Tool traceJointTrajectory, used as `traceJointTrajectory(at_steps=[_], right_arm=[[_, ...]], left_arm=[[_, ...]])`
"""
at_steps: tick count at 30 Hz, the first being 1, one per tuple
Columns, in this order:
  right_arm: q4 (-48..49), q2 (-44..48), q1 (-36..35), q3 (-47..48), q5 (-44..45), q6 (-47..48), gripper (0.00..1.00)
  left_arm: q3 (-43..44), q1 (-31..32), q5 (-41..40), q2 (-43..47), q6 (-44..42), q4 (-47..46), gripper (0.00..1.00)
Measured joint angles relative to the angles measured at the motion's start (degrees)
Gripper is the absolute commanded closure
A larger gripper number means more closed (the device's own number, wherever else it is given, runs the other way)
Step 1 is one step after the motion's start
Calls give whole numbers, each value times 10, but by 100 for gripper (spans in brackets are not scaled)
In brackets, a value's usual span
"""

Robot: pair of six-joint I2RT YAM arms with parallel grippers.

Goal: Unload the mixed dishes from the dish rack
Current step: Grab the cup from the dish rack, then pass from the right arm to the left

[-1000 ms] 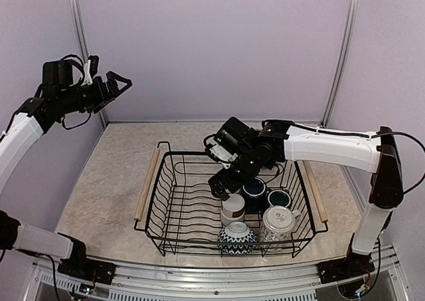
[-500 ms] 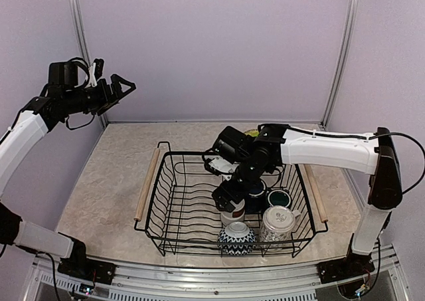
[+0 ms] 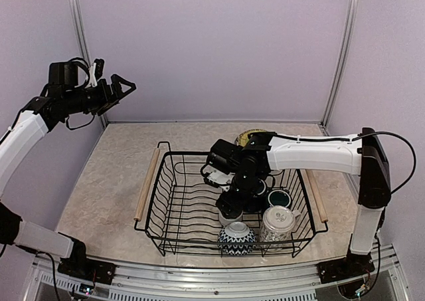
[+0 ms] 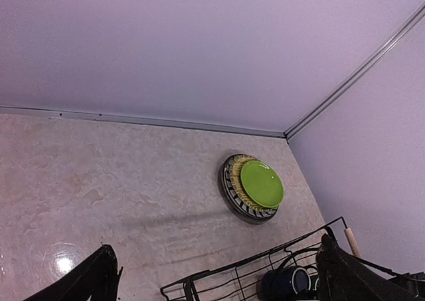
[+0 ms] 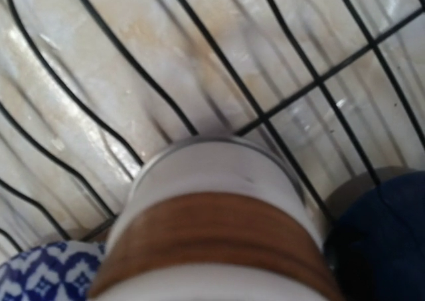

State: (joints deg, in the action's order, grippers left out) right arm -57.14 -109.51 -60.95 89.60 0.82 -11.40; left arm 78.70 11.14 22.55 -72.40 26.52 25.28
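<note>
The right gripper (image 3: pixel 231 206) is held low over a white cup (image 5: pixel 212 214) in the rack (image 3: pixel 158 204), beside a blue mug (image 5: pixel 382 241); its finger state cannot be told. The left gripper (image 3: pixel 125 85) is held high, fingers apart.

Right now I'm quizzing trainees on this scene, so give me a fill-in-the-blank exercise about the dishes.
1. The top plate of the stack outside the dish rack is lime-___.
2. The right arm reaches down to the white cup with a ___ band.
3. The left jaws stand ___.
Missing: green; brown; open.
</note>
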Motion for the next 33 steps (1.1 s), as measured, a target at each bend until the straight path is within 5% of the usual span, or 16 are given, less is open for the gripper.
traceJointTrajectory(at_steps=[21,25,33], right_arm=[[37,65,-5,16,42,-19,90],[104,91,1,16,63,-31,100],[388,221,60,-132,56,-94,100]], left_arm=[[0,3,24,-13,3,0,1],[2,7,51,-17,4,-1,1],[3,45,151,-47,21,-19,1]])
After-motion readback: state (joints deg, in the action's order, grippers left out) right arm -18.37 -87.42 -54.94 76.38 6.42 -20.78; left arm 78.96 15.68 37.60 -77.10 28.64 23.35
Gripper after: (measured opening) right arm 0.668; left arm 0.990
